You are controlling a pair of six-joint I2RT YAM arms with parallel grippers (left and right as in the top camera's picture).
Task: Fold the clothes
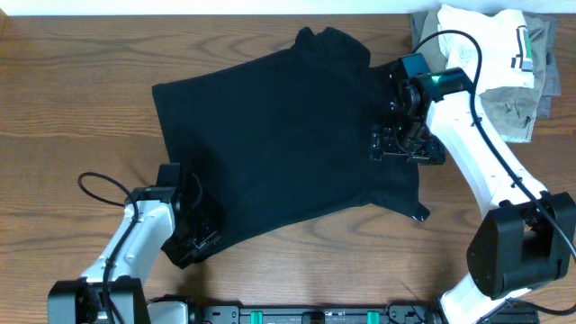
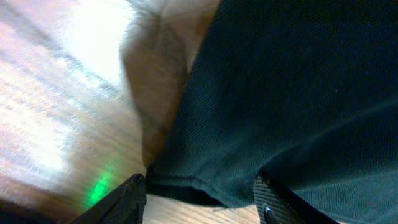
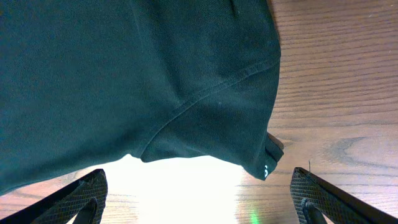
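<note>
The black garment (image 1: 288, 135) lay spread across the middle of the wooden table (image 1: 72, 108), mostly flat. I could make out no clean fold line from overhead. I judged the job was near its start: the cloth looked smoothed out, but every fold remained to be made. Whether it was already doubled once I could not tell.

Its long axis ran roughly across the table, skewed so that the right end sat farther from the robot than the left. A bunched, collar-like lump pointed toward the far edge, right of centre. A corner with a tiny white mark (image 3: 266, 168) pointed toward the near right.

The left gripper (image 1: 193, 229) sat at the near-left corner. In its wrist view the 2 fingers (image 2: 127, 199) stood apart, with the hem lying between them and nothing pinched. The right gripper (image 1: 400, 144) was over the right edge, its jaws wide apart and holding nothing.

The white folded garment (image 1: 490, 45) and an olive-grey one (image 1: 540, 90) were stacked at the far right corner, just beside the black cloth.
</note>
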